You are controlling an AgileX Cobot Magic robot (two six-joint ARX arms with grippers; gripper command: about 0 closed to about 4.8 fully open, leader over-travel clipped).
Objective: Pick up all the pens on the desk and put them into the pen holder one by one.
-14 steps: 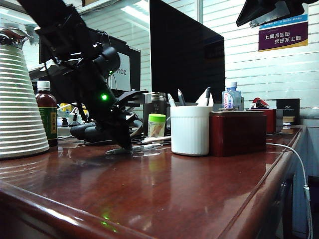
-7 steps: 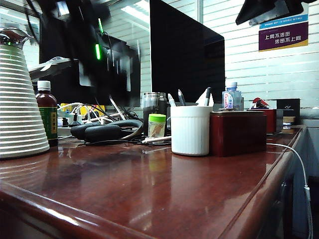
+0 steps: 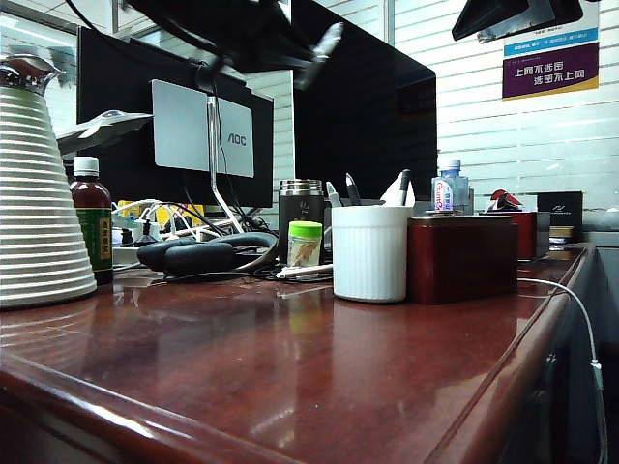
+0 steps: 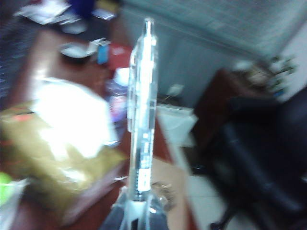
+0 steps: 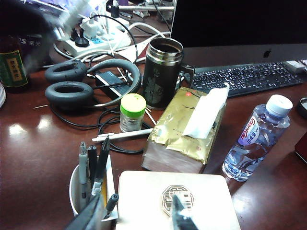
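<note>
A: Pen [image 4: 143, 110], clear with dark markings, is clamped in the left gripper [image 4: 139, 211], high above the desk [image 3: 319, 367].
B: The right gripper [image 5: 139, 218] hovers half-open, empty, over the holder [image 5: 76, 191].

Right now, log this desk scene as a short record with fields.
left gripper: raised above the desk, fingers shut on the white-and-clear pen
right gripper: hovering over the pen holder and dark red box, fingers apart, holding nothing
pen holder contents: several pens standing upright
left on desk: plain white pen, lying beside the green-capped bottle
task state: clear pen lifted, not yet in the holder
</note>
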